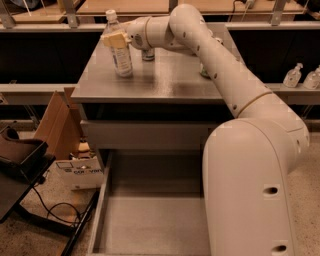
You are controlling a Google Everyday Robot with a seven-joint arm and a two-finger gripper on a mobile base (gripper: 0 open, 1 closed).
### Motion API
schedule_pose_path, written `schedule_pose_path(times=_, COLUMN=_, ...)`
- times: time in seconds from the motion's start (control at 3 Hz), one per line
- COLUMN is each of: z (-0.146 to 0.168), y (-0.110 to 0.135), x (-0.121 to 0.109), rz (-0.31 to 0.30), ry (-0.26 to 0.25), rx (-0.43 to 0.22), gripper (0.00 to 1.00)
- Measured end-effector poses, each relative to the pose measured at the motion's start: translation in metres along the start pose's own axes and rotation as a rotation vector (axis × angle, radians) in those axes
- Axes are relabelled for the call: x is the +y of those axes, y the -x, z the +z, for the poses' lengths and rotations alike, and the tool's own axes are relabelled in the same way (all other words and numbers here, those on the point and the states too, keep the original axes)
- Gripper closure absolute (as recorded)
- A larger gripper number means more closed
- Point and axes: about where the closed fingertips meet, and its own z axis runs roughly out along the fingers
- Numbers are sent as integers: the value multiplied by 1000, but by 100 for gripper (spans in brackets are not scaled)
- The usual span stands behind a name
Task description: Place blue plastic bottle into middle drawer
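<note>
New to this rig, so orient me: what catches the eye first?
The big cream robot arm fills the right side, reaching over the grey cabinet top. Its gripper sits at the blue plastic bottle standing back-left there; below, the middle drawer is pulled open.

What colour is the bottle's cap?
White cap, camera view; the gripper is at the upper part of the bottle.

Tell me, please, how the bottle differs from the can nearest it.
The bottle is taller than the can. The bottle is clear with a white cap; the can is opaque and darker. The gripper is at the bottle's upper part, while the can stands apart, under the arm. Both stand upright on the cabinet top.
</note>
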Motion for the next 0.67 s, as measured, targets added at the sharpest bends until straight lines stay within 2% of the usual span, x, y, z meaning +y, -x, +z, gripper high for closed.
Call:
schedule_pose_path(times=0.33, z=-19, y=21, x=24, rz=-42, ry=15, rx=10, gripper=100)
schedule_pose_path(times=0.67, z=-77, y=78, x=69, rz=-156, ry=-26, rx=-25, gripper=100)
